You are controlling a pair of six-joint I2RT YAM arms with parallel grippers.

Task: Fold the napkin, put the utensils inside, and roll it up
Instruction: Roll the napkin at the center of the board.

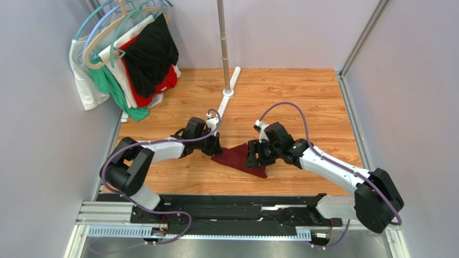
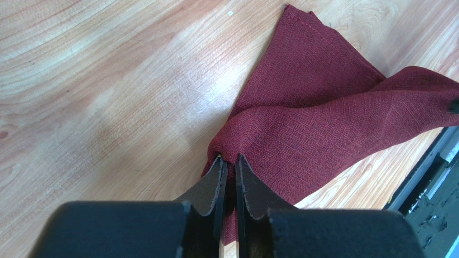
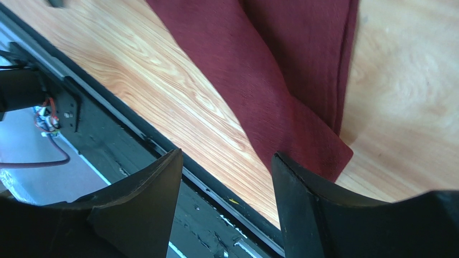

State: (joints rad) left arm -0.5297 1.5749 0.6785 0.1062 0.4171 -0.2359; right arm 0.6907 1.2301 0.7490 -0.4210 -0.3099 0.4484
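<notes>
Light wood-grain tabletop (image 1: 301, 97), plain pale lavender walls (image 1: 43, 107) on three sides, upright metal pole (image 1: 222, 32) on a white foot (image 1: 231, 83) at the back, coloured garments (image 1: 145, 59) on hangers (image 1: 102, 32) in the far left corner, even light

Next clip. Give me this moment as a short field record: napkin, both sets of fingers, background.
napkin: dark maroon cloth on the wooden table, partly folded over itself, one corner gathered up
left fingers: shut on that gathered corner
right fingers: open, holding nothing, by the napkin's near-right corner
spoon: none in view
background: garments on hangers, far left
</notes>
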